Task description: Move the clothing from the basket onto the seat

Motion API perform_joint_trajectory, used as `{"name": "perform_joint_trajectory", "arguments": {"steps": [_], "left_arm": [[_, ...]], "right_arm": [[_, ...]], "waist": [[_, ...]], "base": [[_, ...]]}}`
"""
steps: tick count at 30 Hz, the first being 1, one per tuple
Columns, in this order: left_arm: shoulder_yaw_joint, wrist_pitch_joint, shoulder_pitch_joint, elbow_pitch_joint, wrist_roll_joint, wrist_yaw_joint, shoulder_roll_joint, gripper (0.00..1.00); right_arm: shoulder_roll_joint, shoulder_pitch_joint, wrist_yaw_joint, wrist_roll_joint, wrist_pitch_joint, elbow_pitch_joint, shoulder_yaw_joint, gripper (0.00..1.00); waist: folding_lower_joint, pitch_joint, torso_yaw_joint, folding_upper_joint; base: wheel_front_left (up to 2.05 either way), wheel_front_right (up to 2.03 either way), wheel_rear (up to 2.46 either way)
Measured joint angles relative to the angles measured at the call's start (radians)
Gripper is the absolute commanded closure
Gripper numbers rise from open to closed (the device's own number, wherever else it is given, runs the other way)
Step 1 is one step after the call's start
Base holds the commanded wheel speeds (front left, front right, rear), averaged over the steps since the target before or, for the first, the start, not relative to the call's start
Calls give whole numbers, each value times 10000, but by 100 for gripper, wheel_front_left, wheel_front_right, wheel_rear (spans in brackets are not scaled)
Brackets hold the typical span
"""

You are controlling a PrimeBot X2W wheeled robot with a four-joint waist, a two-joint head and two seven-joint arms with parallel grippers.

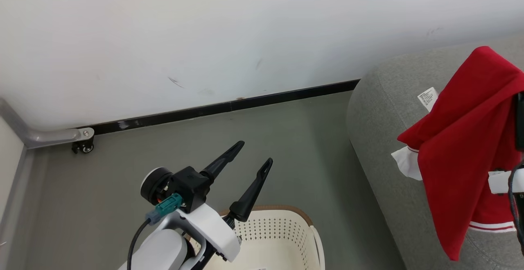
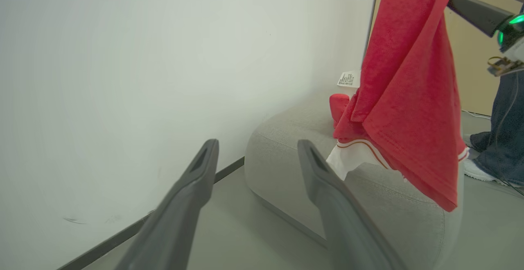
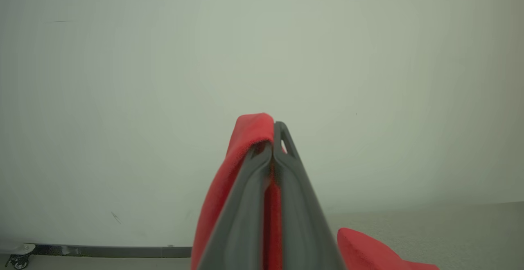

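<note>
Right hand (image 3: 275,132) clamped shut on bright red jersey garment (image 1: 466,139), hanging over light-grey upholstered seat (image 1: 380,110) at right. Left hand (image 1: 254,152) spread wide, empty, above cream perforated plastic basket (image 1: 282,233). Risk: release near seat's rounded edge, garment slides to floor (image 1: 286,139).

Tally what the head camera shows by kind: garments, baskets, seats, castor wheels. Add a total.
Red garment: 1
Basket: 1
Seat: 1
Castor wheel: 1
Total: 4
</note>
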Motion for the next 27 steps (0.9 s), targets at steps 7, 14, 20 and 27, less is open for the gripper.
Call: {"name": "perform_joint_trajectory", "arguments": {"steps": [7,14,20,27], "left_arm": [[-284,-92,229,-117,-4,-128,-44,0],[-497,-188,511,-257,-12,-205,-184,0],[-606,-251,578,-322,-10,-213,-232,0],[-702,-282,697,-431,10,-213,-238,0]], "right_arm": [[-54,396,0,-12,0,-314,-364,100],[-121,756,2,-15,0,-577,-570,100],[-128,989,0,-13,0,-767,-596,100],[-155,1154,0,15,0,-869,-602,100]], "waist": [[0,-27,-344,0],[0,-46,-708,0],[0,-42,-1017,0],[0,-18,-1325,0]], "base": [[0,0,0],[0,0,0],[0,0,0],[0,0,0]]}}
